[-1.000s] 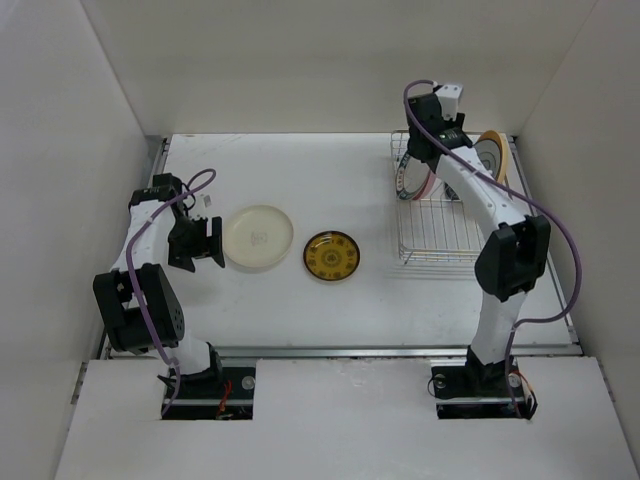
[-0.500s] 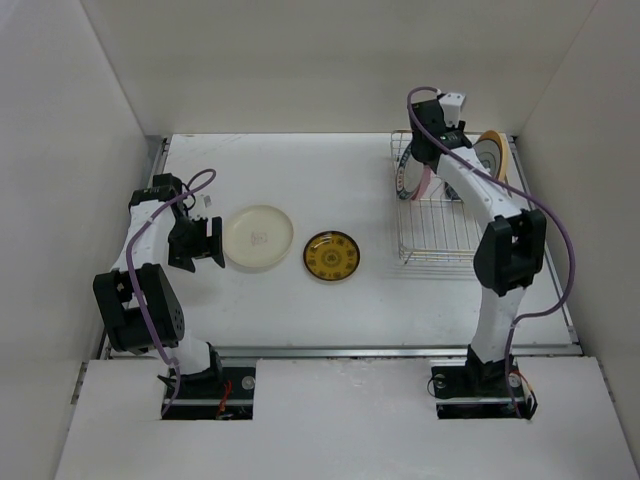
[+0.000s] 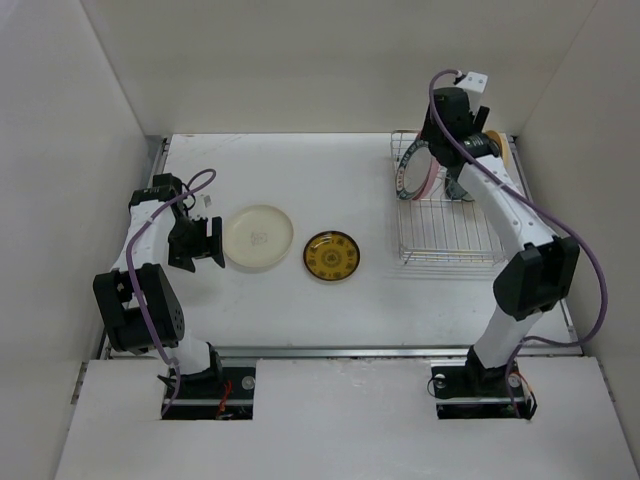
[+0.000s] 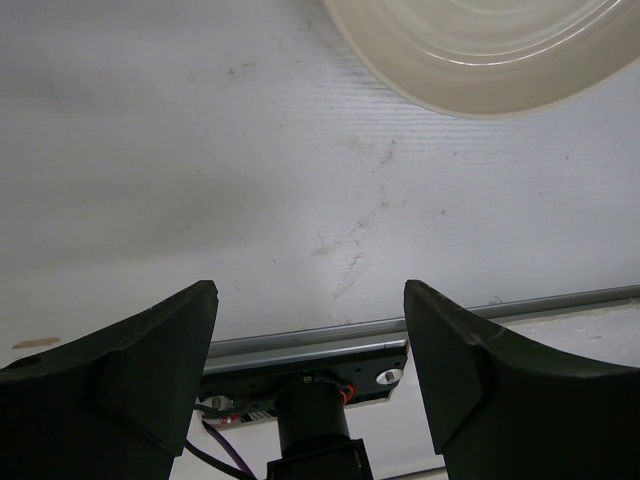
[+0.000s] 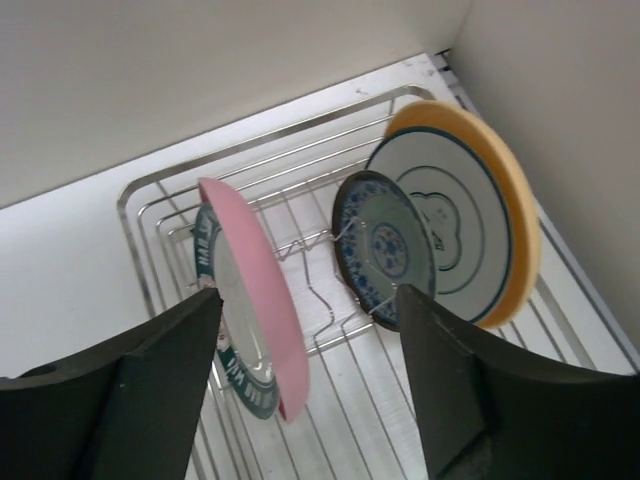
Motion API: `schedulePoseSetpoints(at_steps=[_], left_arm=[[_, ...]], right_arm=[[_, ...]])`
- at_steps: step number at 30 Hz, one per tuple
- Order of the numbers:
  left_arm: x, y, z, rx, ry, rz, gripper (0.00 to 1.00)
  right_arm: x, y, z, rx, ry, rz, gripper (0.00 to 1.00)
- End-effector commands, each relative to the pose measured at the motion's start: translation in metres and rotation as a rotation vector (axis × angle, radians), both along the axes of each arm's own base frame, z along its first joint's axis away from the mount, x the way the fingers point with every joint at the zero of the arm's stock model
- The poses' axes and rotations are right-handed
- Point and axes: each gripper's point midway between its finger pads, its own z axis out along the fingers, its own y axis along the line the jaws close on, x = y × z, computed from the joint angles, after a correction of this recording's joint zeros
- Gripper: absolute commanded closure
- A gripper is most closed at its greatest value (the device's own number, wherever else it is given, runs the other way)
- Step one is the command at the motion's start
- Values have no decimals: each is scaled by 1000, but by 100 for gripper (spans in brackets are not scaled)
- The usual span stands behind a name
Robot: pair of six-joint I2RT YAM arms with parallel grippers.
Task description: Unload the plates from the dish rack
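Right gripper (image 5: 305, 305) is hovering above the rack (image 5: 140, 205), jaws spread wide and gripping nothing. Left gripper (image 4: 308, 290) is likewise gaping empty, sitting just beside the cream plate (image 3: 258, 237). 2 plates are lying flat on the table (image 3: 340, 180): the cream plate and a gold plate (image 3: 332, 256). 5 are standing in the rack: pink plate (image 5: 255, 300), teal plate (image 5: 238, 352), blue plate (image 5: 385, 250), white plate (image 5: 460, 230), orange plate (image 5: 520, 215). Unloading is looking under half done.
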Motion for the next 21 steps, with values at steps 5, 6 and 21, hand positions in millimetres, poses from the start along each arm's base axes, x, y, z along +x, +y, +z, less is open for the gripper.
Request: schedulePoseSetpoints(at_steps=[5, 6, 21], left_arm=[[-6, -1, 1, -9, 11, -10, 27], [-6, -1, 1, -9, 11, -10, 27], [-6, -3, -3, -21, 28, -11, 27]], right_arm=[[33, 22, -44, -35, 158, 93, 19], [35, 19, -45, -45, 159, 75, 19], [19, -12, -45, -79, 141, -103, 84]])
